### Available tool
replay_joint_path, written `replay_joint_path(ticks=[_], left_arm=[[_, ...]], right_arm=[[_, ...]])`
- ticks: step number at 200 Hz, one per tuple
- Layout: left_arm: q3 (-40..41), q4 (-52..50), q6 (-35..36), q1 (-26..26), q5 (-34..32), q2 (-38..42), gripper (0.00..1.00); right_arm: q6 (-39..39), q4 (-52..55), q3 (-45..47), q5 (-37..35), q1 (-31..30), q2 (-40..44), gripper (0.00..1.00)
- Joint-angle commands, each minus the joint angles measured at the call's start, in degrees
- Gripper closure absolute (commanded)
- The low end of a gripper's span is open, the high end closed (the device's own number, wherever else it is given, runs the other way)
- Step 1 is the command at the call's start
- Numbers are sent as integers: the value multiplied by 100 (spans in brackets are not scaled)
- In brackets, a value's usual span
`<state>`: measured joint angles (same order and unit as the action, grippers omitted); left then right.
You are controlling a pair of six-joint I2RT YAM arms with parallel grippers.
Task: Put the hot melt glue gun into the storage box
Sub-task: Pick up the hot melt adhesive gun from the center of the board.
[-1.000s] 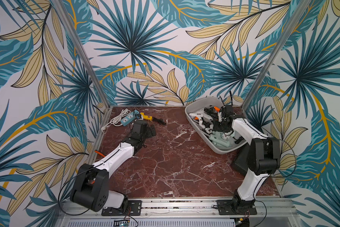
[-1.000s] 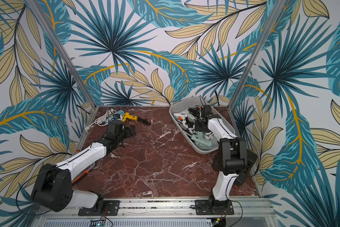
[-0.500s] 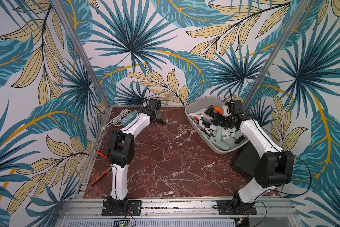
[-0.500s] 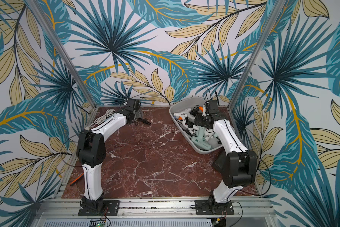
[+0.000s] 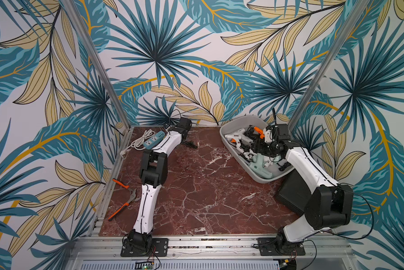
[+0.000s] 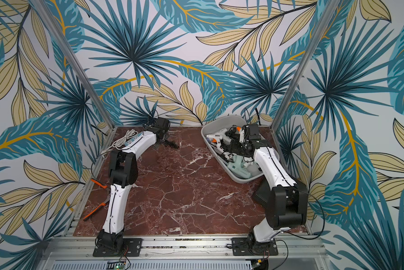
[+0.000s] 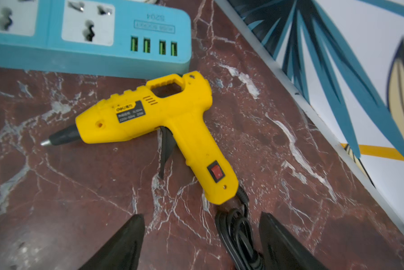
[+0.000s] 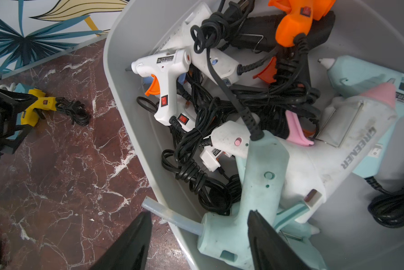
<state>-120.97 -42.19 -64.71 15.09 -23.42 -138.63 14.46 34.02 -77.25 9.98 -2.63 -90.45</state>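
A yellow hot melt glue gun (image 7: 149,117) lies flat on the marble table beside a blue power strip, its black cord (image 7: 236,233) bundled behind the handle. My left gripper (image 7: 202,224) hangs just over it, open, with the cord and the handle's end between the fingers and nothing gripped. In both top views my left arm hides the gun. The light grey storage box (image 5: 233,124) at the back right holds several glue guns. My right gripper (image 8: 199,219) is open over the box's near rim (image 8: 130,112), above a mint glue gun (image 8: 254,187).
The blue power strip (image 5: 153,139) and its white cable (image 5: 141,140) lie at the back left corner. Orange-handled pliers (image 5: 126,198) sit by the left edge. A flat black case (image 5: 292,194) stands in front of the box. Patterned walls close the back and sides.
My left arm has swung from the table's left middle up to the back, over the yellow gun, and its jaws have narrowed. My right gripper has opened and pulled back over the box.
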Motion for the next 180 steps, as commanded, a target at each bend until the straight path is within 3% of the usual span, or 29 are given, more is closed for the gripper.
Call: replay_joint_path(ticks=[1, 106, 131, 165, 180], left_arm=[[-216, 104, -442, -61, 118, -183, 21], [-1088, 137, -990, -101, 176, -1048, 27], [-1344, -249, -1197, -104, -40, -1208, 34], [-1359, -1046, -1797, -86, -424, -1197, 52], [-1359, -1402, -1985, -80, -552, -1175, 54]], right_arm=[[48, -139, 138, 107, -35, 188, 31], [-51, -115, 133, 40, -259, 39, 31], [-44, -124, 140, 21, -298, 28, 31], [-30, -116, 177, -168, -360, 113, 31], [-12, -124, 195, -255, -386, 189, 31]])
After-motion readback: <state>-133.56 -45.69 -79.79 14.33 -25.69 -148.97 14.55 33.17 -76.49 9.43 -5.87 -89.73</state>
